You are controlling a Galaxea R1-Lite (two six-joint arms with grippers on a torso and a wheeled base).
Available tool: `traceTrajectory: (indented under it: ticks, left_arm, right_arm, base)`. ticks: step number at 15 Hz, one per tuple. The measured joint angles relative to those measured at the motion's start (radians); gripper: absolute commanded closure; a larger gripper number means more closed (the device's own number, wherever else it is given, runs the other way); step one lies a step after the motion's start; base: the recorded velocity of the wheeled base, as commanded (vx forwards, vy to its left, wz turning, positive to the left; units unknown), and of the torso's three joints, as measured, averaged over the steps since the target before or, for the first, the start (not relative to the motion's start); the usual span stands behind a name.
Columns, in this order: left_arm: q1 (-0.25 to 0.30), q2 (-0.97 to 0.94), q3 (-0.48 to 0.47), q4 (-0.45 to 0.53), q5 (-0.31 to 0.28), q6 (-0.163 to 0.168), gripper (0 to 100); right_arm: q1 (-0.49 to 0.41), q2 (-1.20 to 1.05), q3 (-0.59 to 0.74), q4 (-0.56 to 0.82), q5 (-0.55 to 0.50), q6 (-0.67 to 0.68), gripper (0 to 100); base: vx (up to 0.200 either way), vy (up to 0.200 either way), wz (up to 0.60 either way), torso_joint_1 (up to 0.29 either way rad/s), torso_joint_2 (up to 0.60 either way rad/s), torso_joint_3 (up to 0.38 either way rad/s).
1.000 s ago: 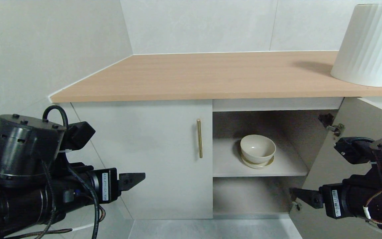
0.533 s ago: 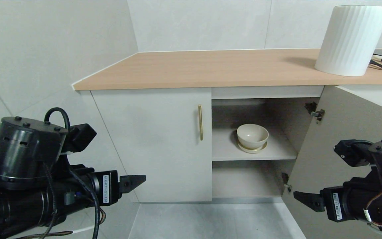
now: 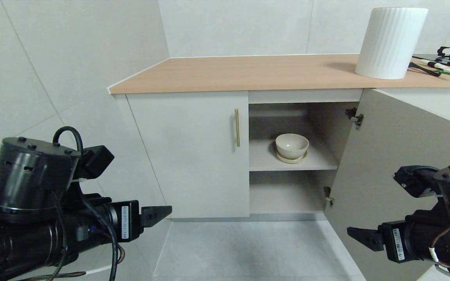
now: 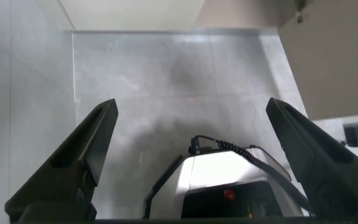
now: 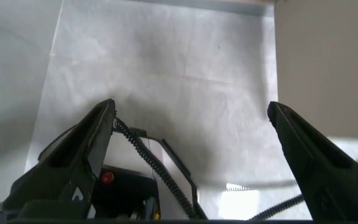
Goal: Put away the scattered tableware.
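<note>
So the cream ceramic bowl (image 3: pixel 291 145) is sitting on a matching little saucer (image 3: pixel 292 159) on the upper shelf of the pale grey cupboard (image 3: pixel 283 166), a bit toward the closed side and back from the shelf's front edge. Both arms are hanging low in front of the unit, well apart from the bowl. The left gripper (image 4: pixel 191 102) is holding its 2 fingers spread wide with nothing between them, and the right gripper (image 5: pixel 191 104) is doing the same, over grey floor tile. The right-hand cupboard door (image 3: pixel 369 156) is standing wide open, and the right arm is sitting just beside its inner face. The left door with the slim brass handle (image 3: pixel 237 127) is shut. I'm guessing the stowing is basically done and closing that door is what's left. That's where I'm seeing trouble: the right arm is so near the panel that an outward swing could bump it and strain the hinges (image 3: pixel 354 116), and a hard shove shut might jolt the shelf, so the bowl could skid off its saucer.
</note>
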Motion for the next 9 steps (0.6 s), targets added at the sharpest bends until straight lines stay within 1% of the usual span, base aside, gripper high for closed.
traceTrajectory:
  ticks: [9]
  left_arm:
    - [0.000, 0.006, 0.001, -0.001, 0.001, 0.002, 0]
  right_arm:
    - [0.000, -0.011, 0.009, 0.003, -0.002, -0.031, 0]
  base:
    - [0.000, 0.000, 0.00, 0.000, 0.00, 0.000]
